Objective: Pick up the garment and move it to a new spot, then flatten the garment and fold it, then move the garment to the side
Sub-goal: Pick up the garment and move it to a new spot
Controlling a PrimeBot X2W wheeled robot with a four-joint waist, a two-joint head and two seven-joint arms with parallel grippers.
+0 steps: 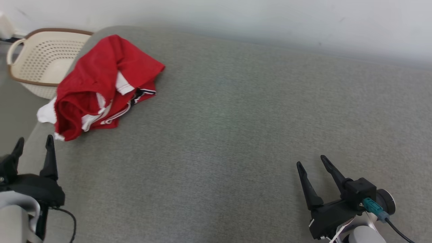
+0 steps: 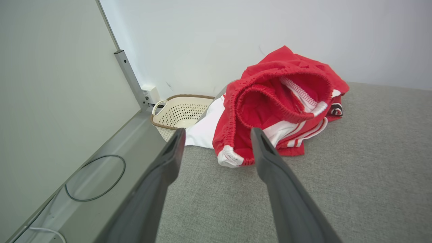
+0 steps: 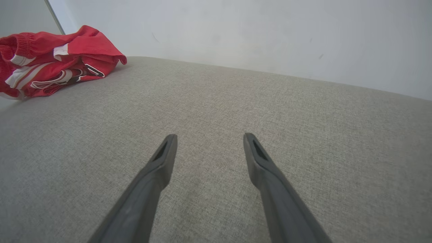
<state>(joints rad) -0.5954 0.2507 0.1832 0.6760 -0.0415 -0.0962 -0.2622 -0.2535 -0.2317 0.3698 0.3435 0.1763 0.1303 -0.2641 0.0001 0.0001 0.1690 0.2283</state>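
Head view is looking down from above onto the grey surface [image 1: 236, 135], wall [image 1: 270, 20] along the top. Left wrist view is sitting low, facing the garment [image 2: 280, 108] close up, basket [image 2: 179, 113] behind. Right wrist view is looking low across the grey surface toward the wall, garment far left. All three are sharing garment and surface.

Crumpled red garment [image 1: 98, 84] with white trim, heaped at surface's far-left corner
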